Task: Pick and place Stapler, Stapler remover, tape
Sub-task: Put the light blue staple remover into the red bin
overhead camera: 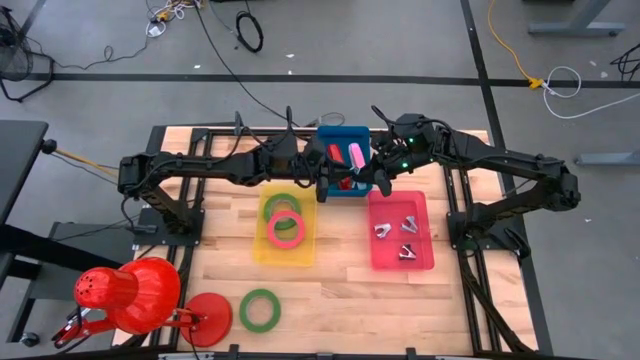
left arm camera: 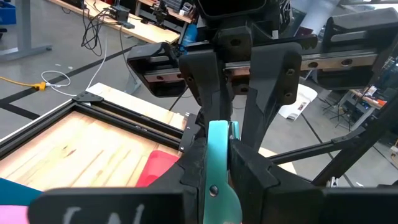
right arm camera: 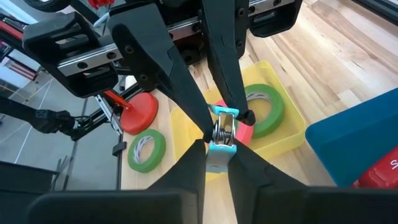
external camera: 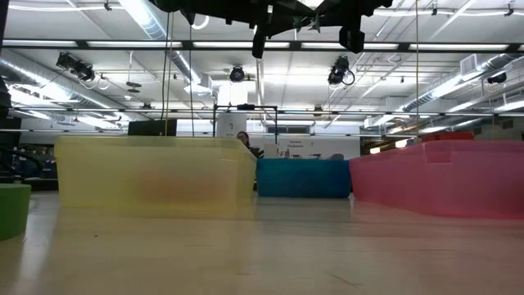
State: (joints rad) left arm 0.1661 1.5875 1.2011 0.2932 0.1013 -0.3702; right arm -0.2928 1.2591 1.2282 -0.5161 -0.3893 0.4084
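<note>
Teal staple remover (right arm camera: 221, 138) hangs mid-air over the blue bin (overhead camera: 325, 137), pinched from both sides: left gripper (right arm camera: 225, 113) and right gripper (right arm camera: 216, 152) each narrow on it. Looks like a handover, so next the left should let go & the right carry it to the pink tray (overhead camera: 430, 255). Wooden table (overhead camera: 340, 290) also holds a yellow tray (overhead camera: 262, 250) w/ tape rolls (overhead camera: 286, 226), open workshop floor round it.

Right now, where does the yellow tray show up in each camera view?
High view: yellow tray left of centre, holding two tape rolls.
Low view: its translucent wall at the left.
Left wrist view: not in it.
Right wrist view: the tray lies below, tape rolls inside.
Shared landmark: the blue bin next to the tray in the other three views.
</note>
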